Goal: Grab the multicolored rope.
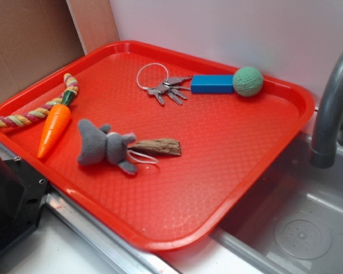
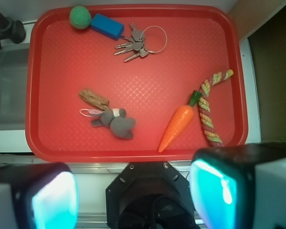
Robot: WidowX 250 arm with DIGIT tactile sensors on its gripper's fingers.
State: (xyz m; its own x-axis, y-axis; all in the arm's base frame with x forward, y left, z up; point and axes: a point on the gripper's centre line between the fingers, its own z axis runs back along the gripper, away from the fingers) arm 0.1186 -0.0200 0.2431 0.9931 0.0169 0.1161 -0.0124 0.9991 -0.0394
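The multicolored rope (image 1: 28, 116) lies curved along the left edge of the red tray (image 1: 217, 131), one end hanging past the rim. From above, the rope (image 2: 206, 112) runs down the tray's right side, touching the green top of the orange carrot (image 2: 177, 125). My gripper (image 2: 133, 195) hovers high over the tray's near edge. It is open, its two cyan pads (image 2: 55, 198) wide apart with nothing between them. The rope's lower end slips behind the right finger. The gripper does not show in the exterior view.
On the tray lie the orange carrot (image 1: 53, 128), a grey plush mouse (image 1: 106, 148), a wood piece (image 1: 157, 146), keys on a ring (image 1: 166, 88), a blue block (image 1: 211, 84) and a green ball (image 1: 247, 81). A sink (image 1: 308, 228) with a faucet (image 1: 331, 108) adjoins on the right. The black robot base (image 1: 11, 200) sits at the near left.
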